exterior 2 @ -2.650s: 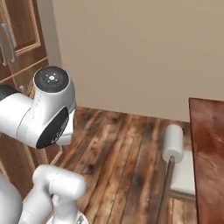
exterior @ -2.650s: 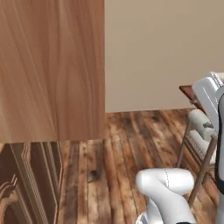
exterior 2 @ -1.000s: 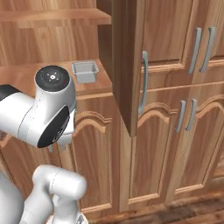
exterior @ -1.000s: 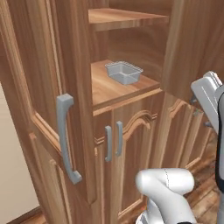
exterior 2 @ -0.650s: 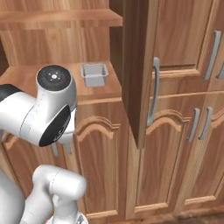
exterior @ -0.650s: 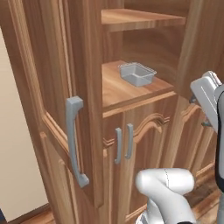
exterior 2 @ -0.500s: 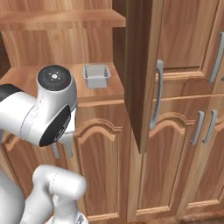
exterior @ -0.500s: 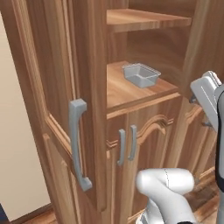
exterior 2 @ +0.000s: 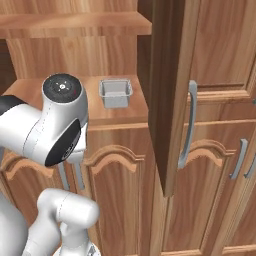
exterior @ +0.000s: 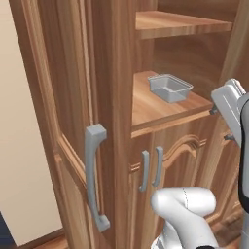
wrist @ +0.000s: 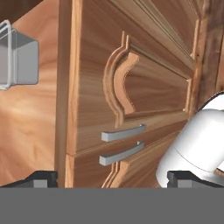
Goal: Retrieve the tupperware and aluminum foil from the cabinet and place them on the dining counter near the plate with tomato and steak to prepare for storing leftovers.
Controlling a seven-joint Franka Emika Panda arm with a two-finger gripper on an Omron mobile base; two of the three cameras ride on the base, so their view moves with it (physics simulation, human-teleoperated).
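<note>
Since the earlier frames the base has swung away from the bare floor and wall and drawn up to the cabinet (exterior: 112, 121), so both base views now look into its open middle section; the things themselves have not shifted.

Nearest, in the hand view, the gripper (wrist: 111, 177) shows its two dark tips far apart at the bottom edge — jaws spread wide, nothing between them. Just beyond lie the lower doors with their paired grey bar handles (exterior: 151, 168). Above them is the inner shelf (exterior 2: 120, 112), and on it, set back from the front edge, sits the tupperware (exterior 2: 115, 93) — upright, open side up, alone on the board. The aluminum foil I cannot find.

The tupperware looks light and thin-walled, probably a little flexible and smooth, so it may slide or squash under a hard pinch. A sensible hold, I judge, is across the short width at the rim, or over one long wall, closing gently.
</note>
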